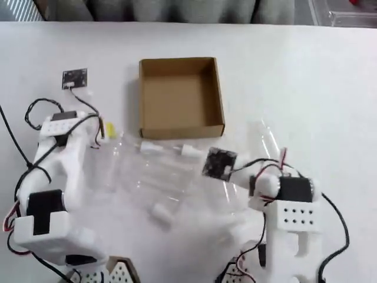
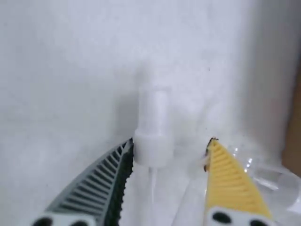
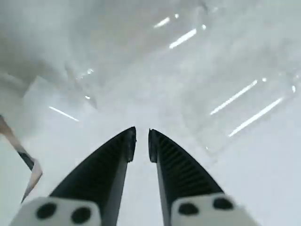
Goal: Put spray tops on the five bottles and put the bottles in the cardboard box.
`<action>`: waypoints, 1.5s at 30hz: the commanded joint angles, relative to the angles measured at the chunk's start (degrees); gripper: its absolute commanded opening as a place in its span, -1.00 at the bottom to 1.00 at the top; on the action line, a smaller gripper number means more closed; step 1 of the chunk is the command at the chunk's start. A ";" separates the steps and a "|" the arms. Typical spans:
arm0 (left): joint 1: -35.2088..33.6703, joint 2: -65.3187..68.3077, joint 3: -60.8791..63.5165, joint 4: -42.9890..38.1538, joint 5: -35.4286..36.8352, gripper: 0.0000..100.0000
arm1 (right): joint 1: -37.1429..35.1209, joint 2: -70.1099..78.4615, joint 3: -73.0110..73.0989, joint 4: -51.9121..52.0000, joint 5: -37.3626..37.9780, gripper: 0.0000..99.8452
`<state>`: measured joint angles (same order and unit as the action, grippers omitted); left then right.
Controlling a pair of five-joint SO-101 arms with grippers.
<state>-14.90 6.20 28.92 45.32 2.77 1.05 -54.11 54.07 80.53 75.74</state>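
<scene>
Cardboard box [image 1: 179, 128]: brown corrugated, square, shallow, top open, bare brown floor showing; sits on the white matte table [image 1: 306, 71]. Bottles [image 1: 147, 177]: clear thin plastic, cylindrical, glossy w/ streaky glare, lying on their sides in a loose heap just in front of the box, between the 2 arms. Loose spray tops [image 1: 154, 147]: smooth white plastic, stepped cylinders, lying among the bottles near the box's front wall.

Left gripper [image 2: 170, 143]: open; 1 ribbed grey-black finger, 1 ribbed yellow. A spray top [image 2: 153, 127] w/ wide collar, narrower head & thin dip tube lies between them, collar against the dark finger, clear of the yellow one.

Right gripper [image 3: 142, 136]: 2 ribbed black fingers almost closed, only a thin slit, nothing in it; low over the table beside the clear bottles.
</scene>
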 commanded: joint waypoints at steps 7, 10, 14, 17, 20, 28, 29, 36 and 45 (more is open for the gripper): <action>0.40 -11.30 -2.99 7.91 -0.44 -0.52 | 25.98 -0.57 -5.10 -1.71 -5.63 -0.97; 0.40 -16.40 -2.46 9.23 -0.44 -0.52 | 31.60 -0.13 -4.31 -4.70 -5.54 -0.97; 0.31 -19.30 -2.73 12.40 -0.53 -0.46 | 36.70 -0.22 -1.32 -10.33 -5.45 -0.97; 0.84 -21.67 -2.99 16.79 -0.53 -0.27 | 39.60 -0.22 1.14 -14.02 -2.64 -0.97; 5.41 -26.51 -2.99 22.68 -0.53 -0.17 | 42.24 -0.22 2.99 -16.22 -0.26 -0.97; 30.46 -44.00 -2.20 38.51 -6.42 -0.17 | 46.90 -0.13 5.54 -22.90 -0.35 -0.97; 33.98 -45.67 -1.67 39.21 -6.59 -0.17 | 47.43 -0.13 5.54 -23.60 -0.35 -0.97; 57.98 -48.66 10.20 31.74 -6.07 -0.17 | 51.65 -0.04 6.33 -29.76 -0.35 -0.97; 67.74 -47.25 23.65 9.14 -3.78 -0.26 | 54.02 -0.04 10.29 -36.26 0.00 -0.97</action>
<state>51.21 -40.57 52.31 61.85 -2.42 54.24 -54.11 64.62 45.89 74.68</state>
